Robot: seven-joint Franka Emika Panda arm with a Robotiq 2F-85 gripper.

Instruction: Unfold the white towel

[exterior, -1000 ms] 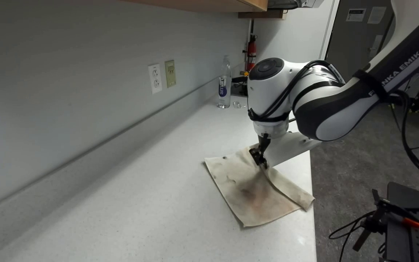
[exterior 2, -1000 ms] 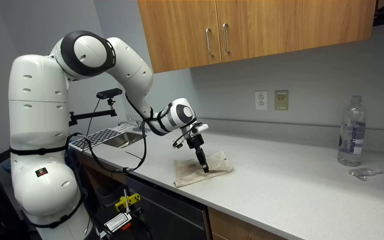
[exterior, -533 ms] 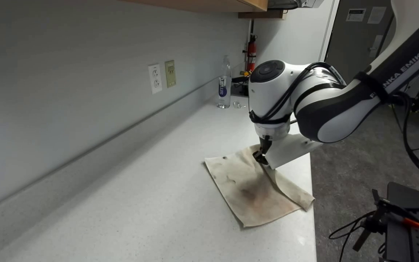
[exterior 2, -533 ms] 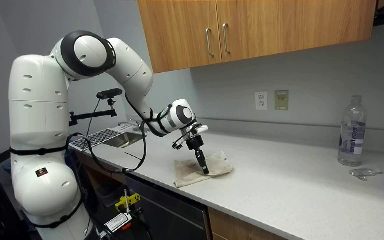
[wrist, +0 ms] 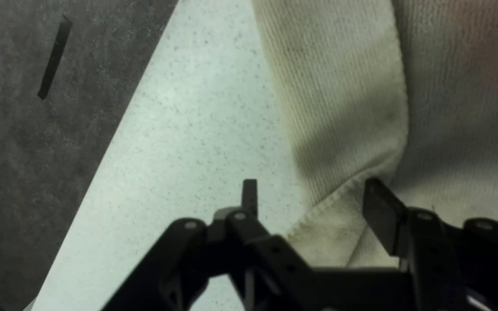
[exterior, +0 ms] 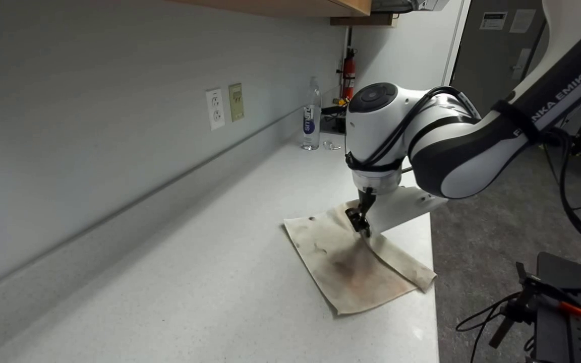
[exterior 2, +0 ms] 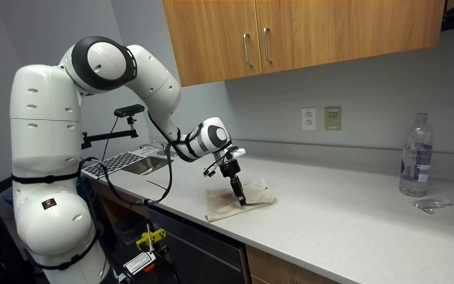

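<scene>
The off-white, stained towel (exterior: pixel 321 262) lies on the counter, also in an exterior view (exterior 2: pixel 258 193). A strip (exterior: pixel 406 264) along its side nearest the counter's front edge is folded over. In the wrist view the folded strip (wrist: pixel 339 86) runs down to a turned-over corner (wrist: pixel 327 237). My gripper (wrist: pixel 313 185) is open, its jaws wide apart. One finger is over bare counter; the other is over the towel by the fold's end. The gripper also shows low at the fold in both exterior views (exterior: pixel 358 229) (exterior 2: pixel 243 203). I cannot tell whether it touches the cloth.
The counter's front edge (wrist: pixel 115 134) runs close beside the towel, with floor below. A water bottle (exterior 2: pixel 416 161) and a small clear object (exterior 2: pixel 430 204) stand farther along the counter. A sink (exterior 2: pixel 146 165) lies near the arm's base. Wooden cabinets (exterior 2: pixel 309 31) hang above.
The arm sits slightly lower than one second ago. The gripper's fingers look closer together half a second ago and wider apart now. The towel has not visibly moved.
</scene>
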